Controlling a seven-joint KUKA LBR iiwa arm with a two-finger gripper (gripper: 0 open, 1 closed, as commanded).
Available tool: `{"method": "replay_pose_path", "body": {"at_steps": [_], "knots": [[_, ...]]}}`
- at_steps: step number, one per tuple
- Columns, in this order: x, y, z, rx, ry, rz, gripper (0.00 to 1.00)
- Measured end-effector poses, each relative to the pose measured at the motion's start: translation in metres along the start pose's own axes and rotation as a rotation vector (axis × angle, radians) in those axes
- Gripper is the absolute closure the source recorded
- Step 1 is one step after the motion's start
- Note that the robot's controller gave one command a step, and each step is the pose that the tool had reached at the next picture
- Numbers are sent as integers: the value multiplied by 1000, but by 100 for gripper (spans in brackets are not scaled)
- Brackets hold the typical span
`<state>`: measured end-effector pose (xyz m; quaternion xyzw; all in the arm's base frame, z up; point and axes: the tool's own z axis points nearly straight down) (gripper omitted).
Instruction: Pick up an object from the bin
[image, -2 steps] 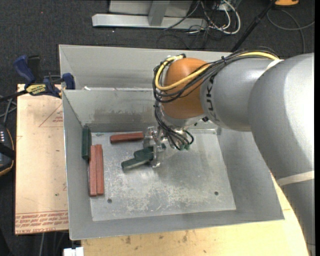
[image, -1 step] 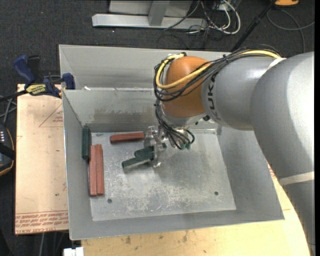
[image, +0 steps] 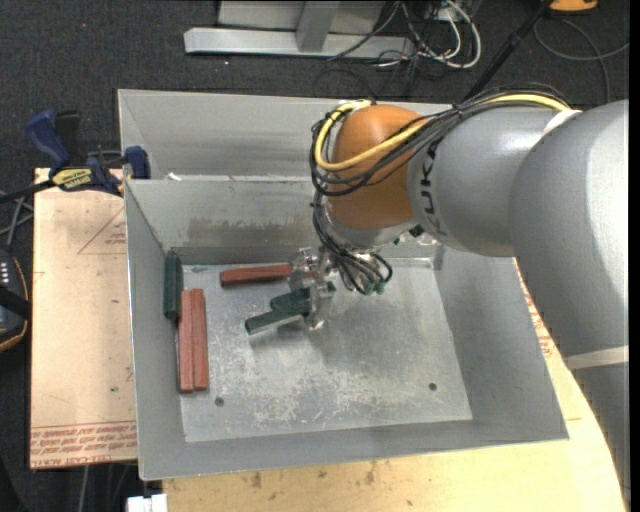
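Note:
My gripper (image: 312, 296) is down near the bin floor, a little left of the middle. Its metal fingers stand round the right end of a dark green bar (image: 272, 317) that lies slanting on the floor. The bar's right end sits between the fingers. Just behind the gripper lies a reddish-brown bar (image: 252, 275), pointing left, its right end close to the fingers.
Along the bin's left wall lie two long reddish-brown blocks side by side, with a dark green bar (image: 172, 286) at their back end. The arm with its orange cover and cables hangs over the back right of the bin. Bare floor lies to the front and right.

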<state>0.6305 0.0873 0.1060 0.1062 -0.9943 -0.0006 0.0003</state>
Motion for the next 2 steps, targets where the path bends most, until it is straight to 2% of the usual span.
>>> {"method": "replay_pose_path", "body": {"at_steps": [2], "knots": [[1,0,-37,0,4,-1,100]]}}
